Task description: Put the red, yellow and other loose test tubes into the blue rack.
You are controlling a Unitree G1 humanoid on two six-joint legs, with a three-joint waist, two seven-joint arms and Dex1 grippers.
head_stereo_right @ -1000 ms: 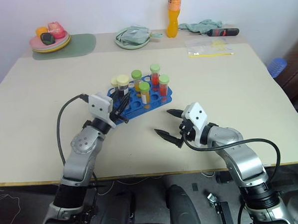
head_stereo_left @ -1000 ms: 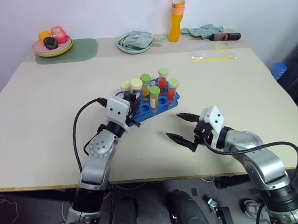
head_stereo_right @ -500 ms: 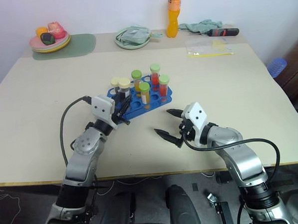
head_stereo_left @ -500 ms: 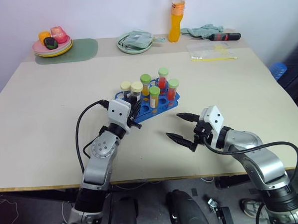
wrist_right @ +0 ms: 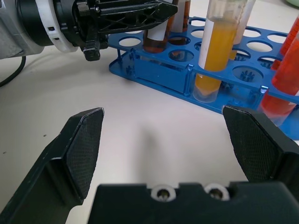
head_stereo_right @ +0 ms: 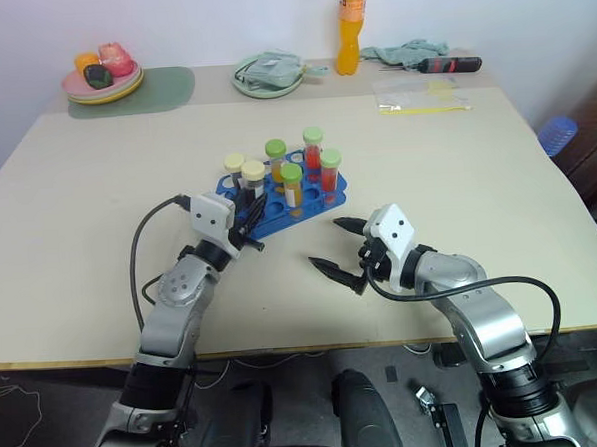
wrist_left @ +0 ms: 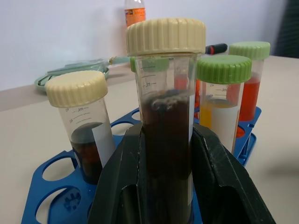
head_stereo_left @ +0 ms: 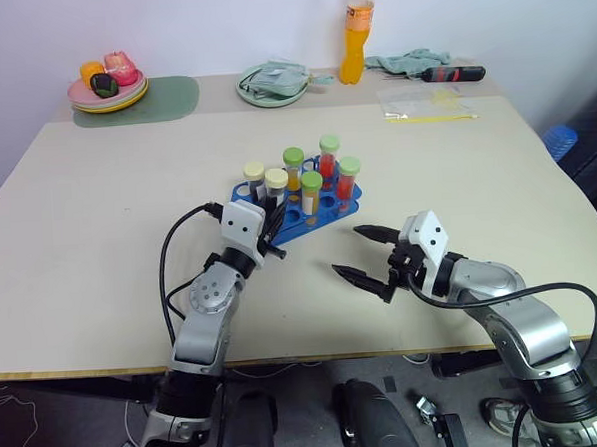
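Observation:
The blue rack [head_stereo_left: 297, 227] stands mid-table with several capped test tubes upright in it: red [head_stereo_left: 329, 160], yellow [head_stereo_left: 311, 195] and orange fills under green caps, and a dark one under a cream cap [head_stereo_left: 254, 176]. My left gripper [head_stereo_left: 271, 217] reaches in from the rack's near left side. It is shut on a dark test tube with a cream cap [wrist_left: 166, 93], which stands upright in a rack hole, a finger [wrist_left: 124, 177] pressed on each side. My right gripper [head_stereo_left: 347, 250] hovers open just off the rack's near right corner, with nothing between its fingers [wrist_right: 84, 140].
Along the far edge stand a plate stack with fruit [head_stereo_left: 108, 88] on a green mat, a round green plate [head_stereo_left: 271, 85] holding a folded item, an orange bottle [head_stereo_left: 351, 35], a cloth [head_stereo_left: 405, 60], a screwdriver [head_stereo_left: 451, 73] and a clear plastic bag [head_stereo_left: 427, 102].
The left gripper has sunk slightly with the dark tube, whose cream cap now sits a little lower among the others. The right arm has not moved.

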